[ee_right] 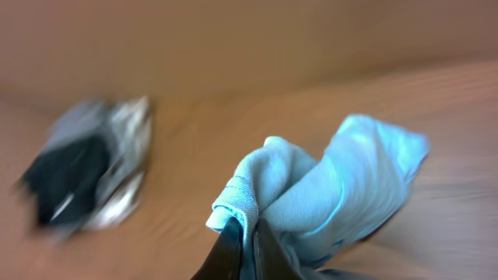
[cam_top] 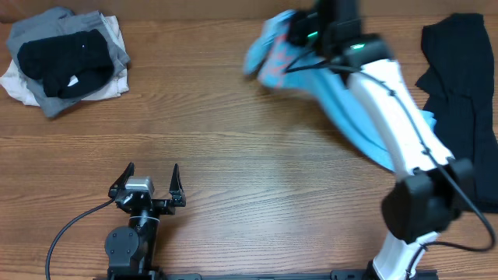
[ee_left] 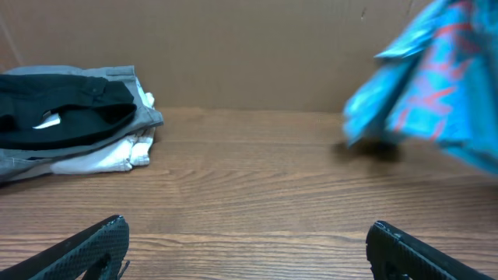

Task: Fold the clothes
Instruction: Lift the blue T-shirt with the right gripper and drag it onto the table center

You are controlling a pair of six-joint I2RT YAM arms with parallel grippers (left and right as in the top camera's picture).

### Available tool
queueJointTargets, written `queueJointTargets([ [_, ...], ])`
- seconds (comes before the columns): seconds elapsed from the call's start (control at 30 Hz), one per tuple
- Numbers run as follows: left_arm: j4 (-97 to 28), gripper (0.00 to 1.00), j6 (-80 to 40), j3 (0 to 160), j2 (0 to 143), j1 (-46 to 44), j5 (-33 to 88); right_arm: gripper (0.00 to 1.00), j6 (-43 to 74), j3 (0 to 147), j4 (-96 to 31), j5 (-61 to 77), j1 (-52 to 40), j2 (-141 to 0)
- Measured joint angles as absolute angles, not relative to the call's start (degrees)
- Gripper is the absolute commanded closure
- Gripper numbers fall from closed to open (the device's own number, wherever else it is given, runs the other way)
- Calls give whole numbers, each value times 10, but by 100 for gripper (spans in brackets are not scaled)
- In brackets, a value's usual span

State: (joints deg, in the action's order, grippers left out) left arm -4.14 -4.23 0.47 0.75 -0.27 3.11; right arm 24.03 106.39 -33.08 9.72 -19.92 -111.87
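Already a folded pile (cam_top: 66,58) is seen at the bench's (cam_top: 233,155) far left corner. The sky-blue T-shirt (cam_top: 268,58), unfolded, is pinched by the right claw (ee_right: 247,233) near the far edge; the left claw (cam_top: 152,183) is spread.

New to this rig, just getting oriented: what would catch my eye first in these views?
The sky-blue T-shirt hangs bunched from the shut right hand, far right of centre. A stack of folded clothes, black on top, sits at the far left corner. The left hand rests open at the near edge, and a black garment lies far right.
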Motion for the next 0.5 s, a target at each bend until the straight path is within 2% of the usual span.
queueJointTargets([
  [0.13, -41, 0, -42, 5, 8, -3, 31, 95, 263, 1064, -316, 171, -285, -1170],
  [0.17, -41, 0, -42, 5, 8, -3, 31, 92, 266, 1064, -313, 180, -302, -1180],
  [0.23, -41, 0, -42, 5, 8, -3, 31, 80, 272, 1062, -308, 198, -349, -1203],
  [0.27, -41, 0, -42, 5, 8, -3, 31, 64, 274, 1060, -306, 202, -369, -1209],
  [0.33, -41, 0, -42, 5, 8, -3, 31, 58, 277, 1057, -300, 205, -407, -1215],
  [0.4, -41, 0, -42, 5, 8, -3, 31, 44, 277, 1056, -284, 206, -438, -1215],
  [0.43, -41, 0, -42, 5, 8, -3, 31, 41, 278, 1056, -276, 206, -449, -1215],
  [0.5, -42, 0, -42, 5, 8, -3, 31, 41, 278, 1056, -270, 203, -463, -1215],
])
